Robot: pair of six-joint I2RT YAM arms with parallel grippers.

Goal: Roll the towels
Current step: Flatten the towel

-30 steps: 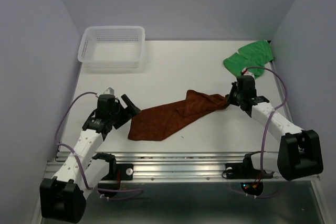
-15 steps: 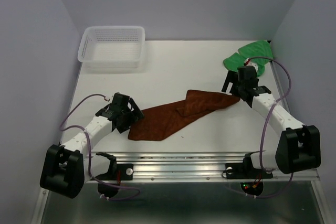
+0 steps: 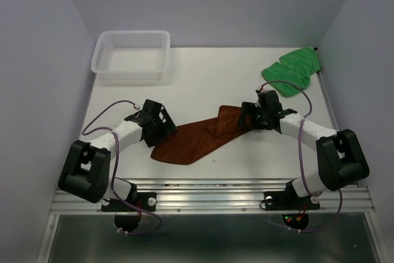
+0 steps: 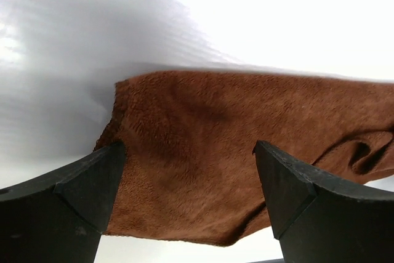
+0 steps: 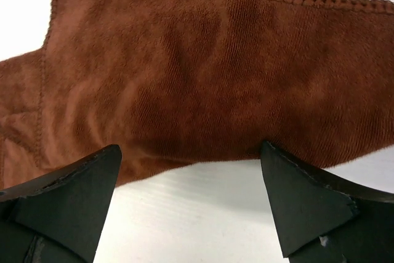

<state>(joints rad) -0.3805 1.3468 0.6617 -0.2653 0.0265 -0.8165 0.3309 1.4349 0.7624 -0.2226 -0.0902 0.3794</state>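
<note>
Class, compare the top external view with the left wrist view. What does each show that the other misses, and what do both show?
Only the top external view shows the white basket, the green towel and the right tool, open at the right end of the brown towel. Only the left wrist view shows that towel's fuzzy pile and its edge close up, framed by the left tool's open fingers. Both show the brown towel lying on the table with the left tool at its left end.

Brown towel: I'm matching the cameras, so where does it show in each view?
Top external: brown towel, middle of the table.
Left wrist: brown towel across the centre.
Right wrist: brown towel fills the upper half.
Shared landmark: white table around it.
</note>
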